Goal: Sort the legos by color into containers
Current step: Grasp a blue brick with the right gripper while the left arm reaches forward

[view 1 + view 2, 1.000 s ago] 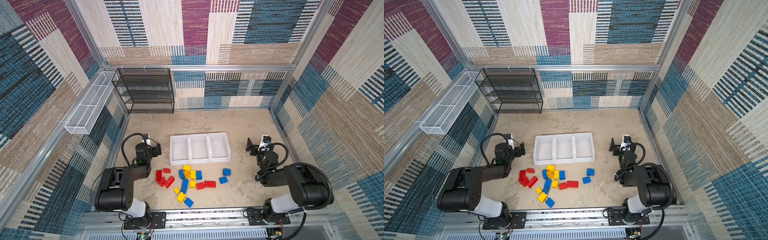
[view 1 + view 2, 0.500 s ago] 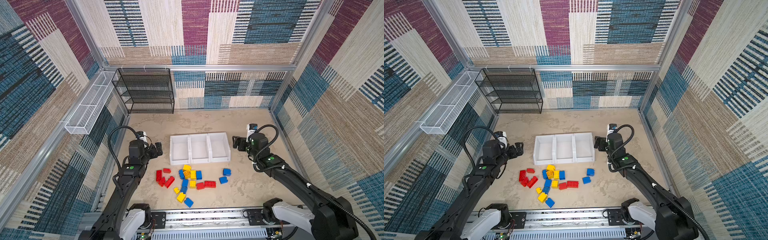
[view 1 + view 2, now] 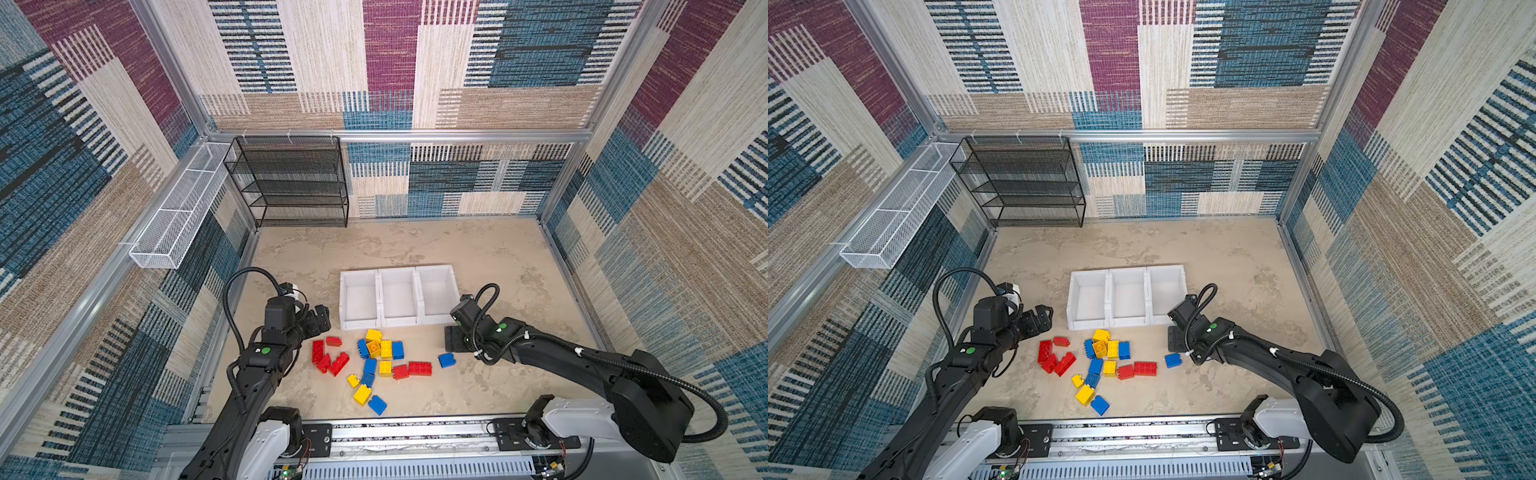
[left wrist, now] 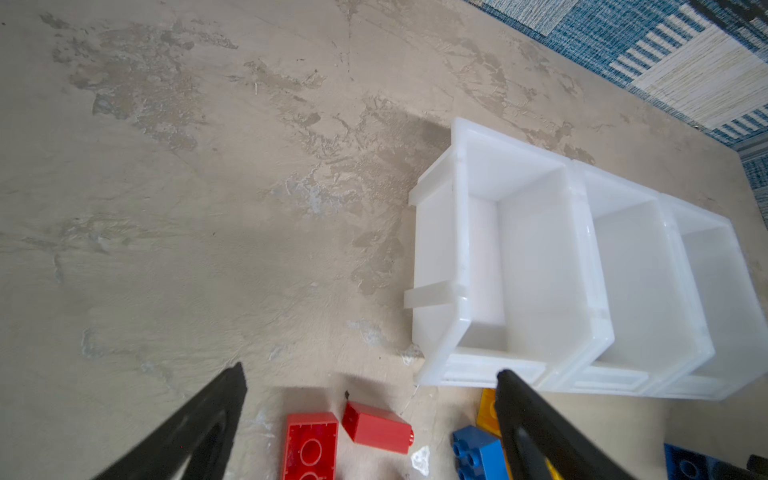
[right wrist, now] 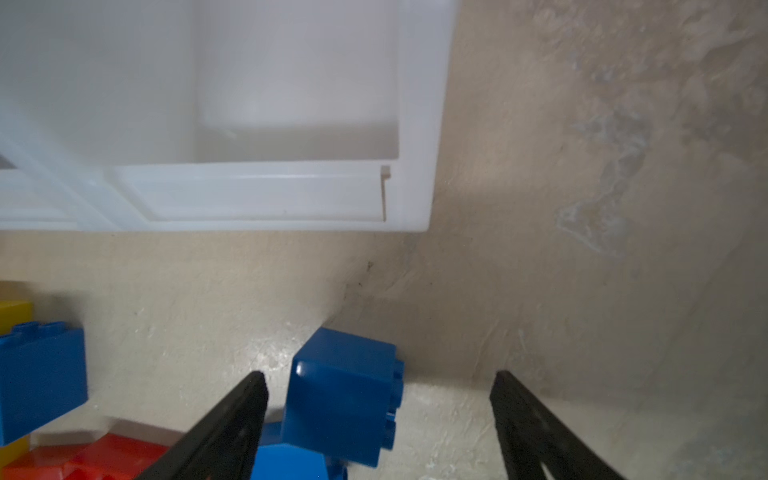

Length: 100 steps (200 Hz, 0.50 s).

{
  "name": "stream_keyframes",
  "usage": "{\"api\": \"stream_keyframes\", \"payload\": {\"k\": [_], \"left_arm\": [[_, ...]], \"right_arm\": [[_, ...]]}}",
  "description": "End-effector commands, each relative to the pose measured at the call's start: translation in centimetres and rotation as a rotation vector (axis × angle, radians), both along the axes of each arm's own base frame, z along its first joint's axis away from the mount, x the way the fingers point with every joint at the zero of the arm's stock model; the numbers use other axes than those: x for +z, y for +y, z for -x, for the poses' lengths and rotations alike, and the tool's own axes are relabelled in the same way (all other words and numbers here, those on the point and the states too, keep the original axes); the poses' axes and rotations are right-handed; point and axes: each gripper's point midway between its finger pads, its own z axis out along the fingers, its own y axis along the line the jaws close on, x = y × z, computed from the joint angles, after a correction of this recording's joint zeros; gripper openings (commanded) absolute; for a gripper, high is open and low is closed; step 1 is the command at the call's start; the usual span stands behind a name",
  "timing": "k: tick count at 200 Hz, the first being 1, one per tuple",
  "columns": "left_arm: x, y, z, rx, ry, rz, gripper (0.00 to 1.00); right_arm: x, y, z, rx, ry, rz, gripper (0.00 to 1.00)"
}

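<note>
The beige desk (image 3: 415,249) carries legos (image 3: 385,348) between the left end effector (image 3: 319,320) and right end effector (image 3: 451,340), three joined white containers (image 3: 379,299) just beyond them, and a black rack (image 3: 291,183) farther off.

In both top views the containers (image 3: 399,299) (image 3: 1127,299) stand side by side in a row at the middle of the tabletop (image 3: 478,249), and the legos (image 3: 386,349) lie scattered on it just at their 6 o'clock side. The shelf rack (image 3: 299,183) stands far off at 11 o'clock against the back wall, with the wire basket (image 3: 178,220) on the side wall at 10 o'clock. The left tool (image 3: 318,320) hangs at 9 o'clock of the scatter, and the right tool (image 5: 378,374) at 3 o'clock straddles a stray brick (image 5: 345,395), a second stray brick (image 3: 446,360) just at its 6 o'clock.
</note>
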Motion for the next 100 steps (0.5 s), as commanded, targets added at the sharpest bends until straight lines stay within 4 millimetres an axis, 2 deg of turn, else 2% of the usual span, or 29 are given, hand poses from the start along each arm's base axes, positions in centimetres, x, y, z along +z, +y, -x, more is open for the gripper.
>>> {"api": "stream_keyframes", "payload": {"k": [1, 51, 79, 100], "left_arm": [[-0.4, -0.3, 0.2, 0.008, 0.019, 0.027, 0.96], [-0.6, -0.5, 0.3, 0.006, 0.019, 0.033, 0.96], [-0.8, -0.5, 0.4, 0.006, 0.024, 0.034, 0.95], [-0.8, -0.5, 0.4, 0.008, 0.023, 0.038, 0.95]], "right_arm": [[0.2, 0.8, -0.4, -0.017, -0.006, -0.019, 0.83], [-1.1, 1.4, 0.0, -0.006, 0.037, 0.005, 0.70], [-1.2, 1.2, 0.2, -0.014, 0.040, 0.015, 0.56], [-0.9, 1.3, 0.1, -0.013, 0.032, 0.015, 0.49]]}}
